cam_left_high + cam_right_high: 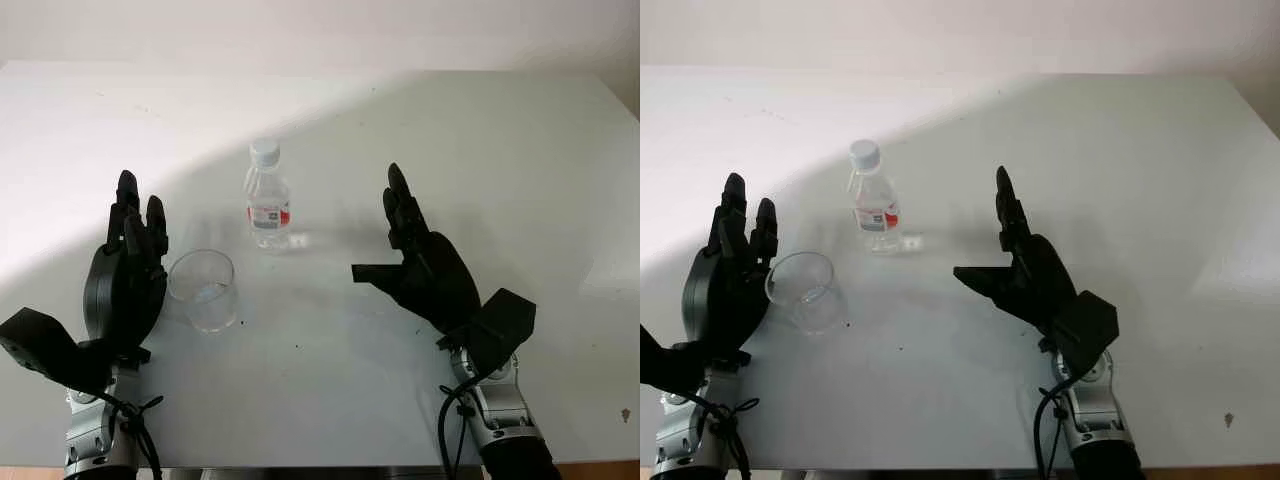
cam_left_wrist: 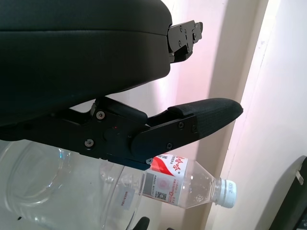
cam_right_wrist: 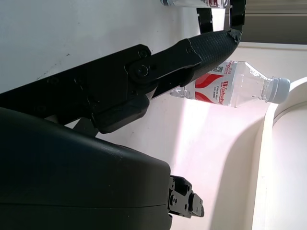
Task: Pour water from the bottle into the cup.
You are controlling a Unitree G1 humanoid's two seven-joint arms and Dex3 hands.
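- Nearest the head camera, the left hand (image 1: pixel 128 275) hovers open just beside the cup (image 1: pixel 203 290), holding nothing.
- Across the white table (image 1: pixel 520 160), the right hand (image 1: pixel 425 262) is also open and empty, near the bottle (image 1: pixel 267 197) but apart from it.
- Upright and capped, the bottle stands just behind the cup, between the two hands.
- It looks a small, light, thin-walled plastic bottle that would likely dent under a hard squeeze; the labelled middle seems the surest place to grasp, and the cap must come off before pouring.
- Being clear and light, the cup would probably tip or slide if nudged.
- Wrist views show the red-and-white label's print closely, which the head views leave tiny; the head views alone give the layout of both hands.
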